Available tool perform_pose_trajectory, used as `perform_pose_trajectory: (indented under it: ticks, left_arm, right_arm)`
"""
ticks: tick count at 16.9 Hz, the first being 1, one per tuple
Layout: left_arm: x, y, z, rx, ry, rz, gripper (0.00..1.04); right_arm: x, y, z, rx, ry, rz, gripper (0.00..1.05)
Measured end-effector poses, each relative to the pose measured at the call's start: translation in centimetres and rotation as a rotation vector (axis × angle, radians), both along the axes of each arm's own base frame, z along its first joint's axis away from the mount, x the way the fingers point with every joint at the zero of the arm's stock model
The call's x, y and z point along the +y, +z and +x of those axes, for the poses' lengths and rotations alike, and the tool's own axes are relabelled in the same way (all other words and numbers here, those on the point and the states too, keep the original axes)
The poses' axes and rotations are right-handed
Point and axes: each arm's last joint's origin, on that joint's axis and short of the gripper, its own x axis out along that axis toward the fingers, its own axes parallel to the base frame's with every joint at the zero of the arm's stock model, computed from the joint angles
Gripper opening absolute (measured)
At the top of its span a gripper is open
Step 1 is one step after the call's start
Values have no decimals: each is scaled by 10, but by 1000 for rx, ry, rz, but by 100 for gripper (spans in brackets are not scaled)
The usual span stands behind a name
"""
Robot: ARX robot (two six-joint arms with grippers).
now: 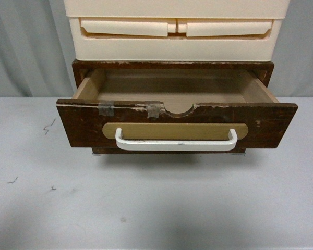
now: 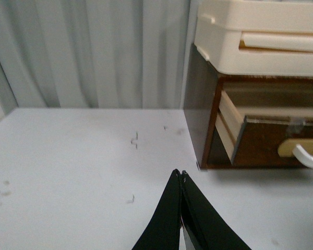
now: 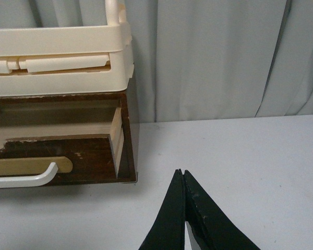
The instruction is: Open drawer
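Both pairs of jaws were pressed closed, tips meeting, with nothing between them. The left gripper (image 2: 180, 174) hovered over the pale grey tabletop (image 2: 68, 172), and the right gripper (image 3: 181, 173) did the same on the other side; neither touched the furniture.

From the left gripper the wide dark brown wooden drawer (image 1: 83, 127) lay ahead and toward the robot's right; from the right gripper it lay ahead and toward the robot's left. Its white bar handle (image 1: 176, 145) ran crosswise on a tan oval plate (image 1: 175, 130), long axis side to side. Neither arm looked clearly nearer.

The drawer stood pulled well out of its dark brown cabinet (image 1: 172, 65), so the task looked largely done. Its light wooden inside showed no contents. A half-round notch and grey tape patches (image 1: 152, 108) marked its chipped top edge. Cream plastic drawers (image 1: 175, 31) sat stacked on the cabinet, closed.
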Motion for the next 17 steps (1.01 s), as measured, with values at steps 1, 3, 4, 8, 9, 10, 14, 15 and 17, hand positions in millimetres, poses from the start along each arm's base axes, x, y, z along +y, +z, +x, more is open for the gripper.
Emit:
perform_pose_trajectory:
  ticks: [1,3,4,8,9,10,14,15,17]
  left_arm:
    - [0,1,-2,-15,3,0,2]
    - [0,6,-3,-66,3,0,2]
    - [0,6,-3,-67,3,0,2]
    - [0,3,-3,-41,3,0,2]
    - [0,3,-3,-43,3,0,2]
    - [0,4,-3,-47,3,0,2]
    - [0,4,-3,-46,3,0,53]
    - [0,4,-3,-46,3,0,74]
    - [0,4,-3,-46,3,0,98]
  right_arm:
    - [0,0,0,0,0,0,2]
    - [0,0,-1,0,0,0,2]
    - [0,0,-1,2,0,0,2]
    - [0,-4,-6,35,0,0,2]
    - [0,-5,-11,30,2,-1,2]
    - [0,-1,-12,-11,3,-1,2]
    - [0,-3,-12,8,3,-3,49]
    - [0,-3,-12,8,3,-3,73]
    - [0,-3,-12,8,3,-3,97]
